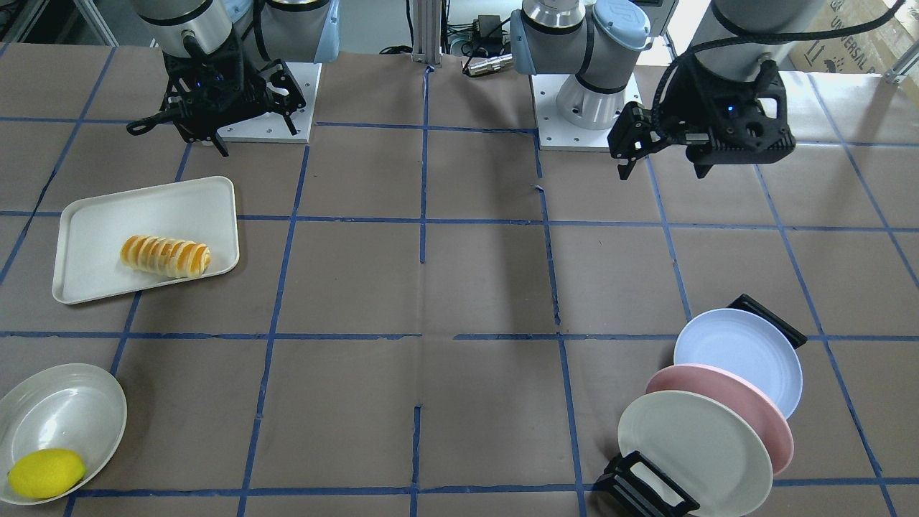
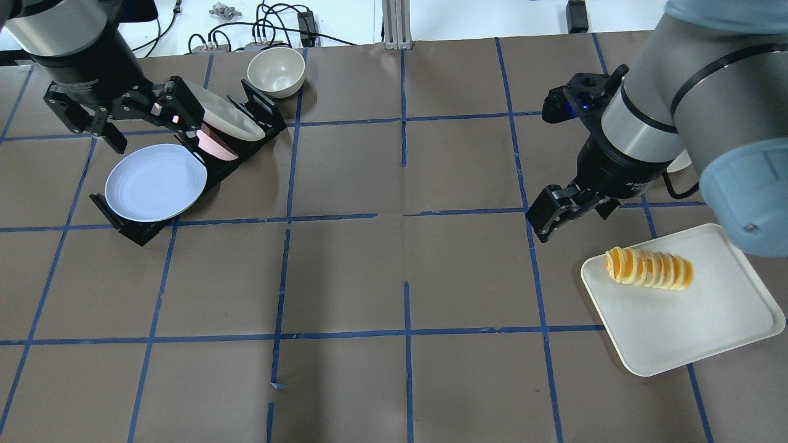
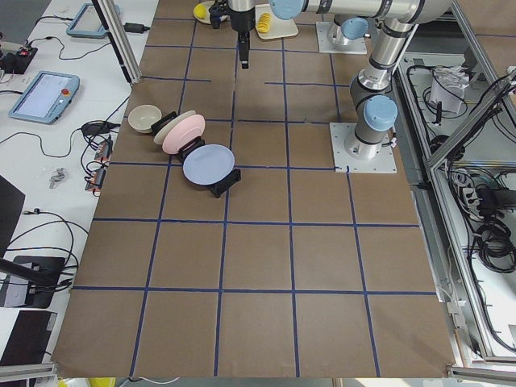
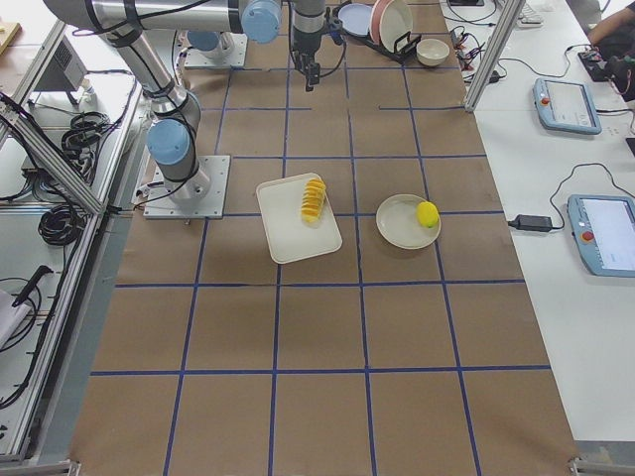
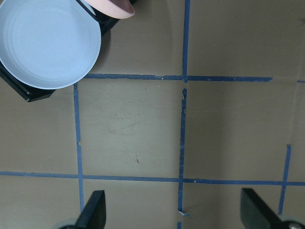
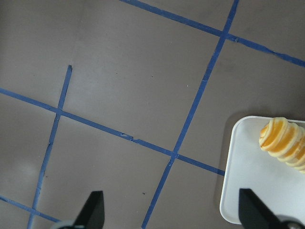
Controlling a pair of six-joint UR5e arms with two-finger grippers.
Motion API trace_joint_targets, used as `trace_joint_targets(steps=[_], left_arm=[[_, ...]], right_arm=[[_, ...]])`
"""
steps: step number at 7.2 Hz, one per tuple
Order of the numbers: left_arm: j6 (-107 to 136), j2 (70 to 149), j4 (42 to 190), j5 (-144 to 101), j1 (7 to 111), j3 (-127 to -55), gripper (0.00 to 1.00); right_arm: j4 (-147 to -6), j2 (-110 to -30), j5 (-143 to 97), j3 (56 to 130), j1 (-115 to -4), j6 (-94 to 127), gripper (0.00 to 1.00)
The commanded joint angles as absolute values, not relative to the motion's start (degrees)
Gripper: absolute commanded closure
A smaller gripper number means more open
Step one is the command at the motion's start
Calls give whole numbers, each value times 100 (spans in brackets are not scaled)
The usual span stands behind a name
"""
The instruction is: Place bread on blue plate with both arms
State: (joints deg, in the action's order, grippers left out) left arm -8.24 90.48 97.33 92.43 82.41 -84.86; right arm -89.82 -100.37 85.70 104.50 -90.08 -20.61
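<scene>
The bread [image 2: 649, 271] lies on a white tray [image 2: 695, 332] at the table's right side; it also shows in the front view [image 1: 165, 256] and at the right edge of the right wrist view [image 6: 286, 143]. The blue plate [image 2: 155, 181] leans in the end slot of a black rack [image 2: 132, 231] at the far left, and shows in the front view [image 1: 743, 355] and the left wrist view [image 5: 47, 43]. My left gripper [image 2: 132, 123] hovers open and empty in front of the plate and to its right. My right gripper [image 2: 575, 212] hovers open and empty left of the tray.
A pink plate [image 1: 747, 409] and a cream-white plate [image 1: 689, 438] stand in the same rack. A small cream bowl [image 2: 276, 72] sits behind it. A lemon [image 1: 47, 474] lies in a cream dish [image 1: 72, 402] beyond the tray.
</scene>
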Motion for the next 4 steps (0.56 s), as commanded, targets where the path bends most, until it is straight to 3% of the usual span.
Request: trace_joint_targets(steps=[1,4], left_arm=[[-2077,9489,9599,8862,7081,-8420,0],[-3732,11069,8975,8535,5892,-7922,0]], right_arm=[[-9219,-10028,8604,10581,-8790,-2754,0],[-10042,-10011,8762,11395,-7424,-4606,1]])
